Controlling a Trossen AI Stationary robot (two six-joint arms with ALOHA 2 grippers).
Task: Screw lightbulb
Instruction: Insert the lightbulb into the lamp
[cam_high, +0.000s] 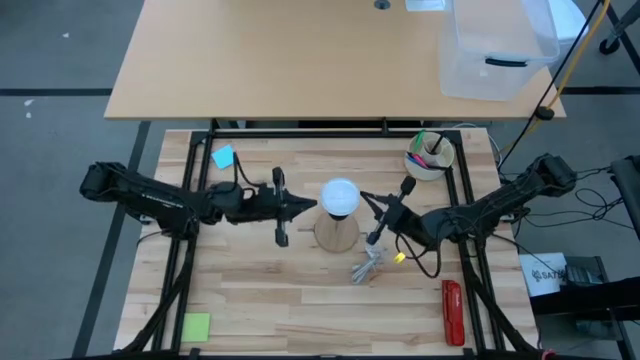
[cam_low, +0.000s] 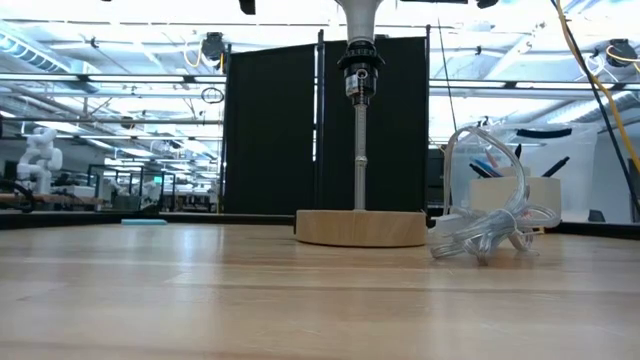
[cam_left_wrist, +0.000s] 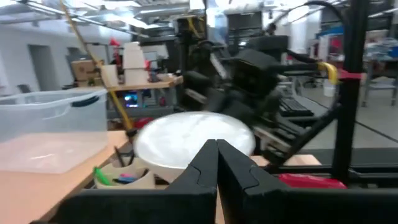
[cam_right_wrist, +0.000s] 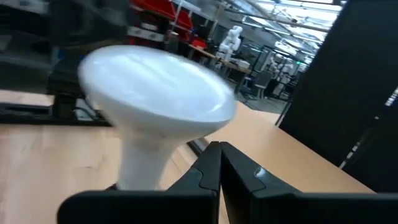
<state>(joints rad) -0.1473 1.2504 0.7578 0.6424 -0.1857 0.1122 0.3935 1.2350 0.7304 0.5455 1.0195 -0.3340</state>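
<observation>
High view: lightbulb (cam_high: 339, 196) at table (cam_high: 250, 300) centre, atop wooden base (cam_high: 336, 236).
Left pincer (cam_high: 308, 207): at bulb's 9 o'clock, fingers pressed together, empty.
Right pincer (cam_high: 366, 200): at 3 o'clock, closed, empty.
Handling: likely light, slippery, fragile; grip globe gently.

Dark jointed arms, seemingly black-cabled

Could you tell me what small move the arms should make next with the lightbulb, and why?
Probably keep both grippers shut and push their fingertips against the sides of the lightbulb globe to turn it. Both grippers, the right gripper included, flank the bulb with fingers shut and hold nothing, while the bulb stands atop the lamp stem over the wooden base.
</observation>
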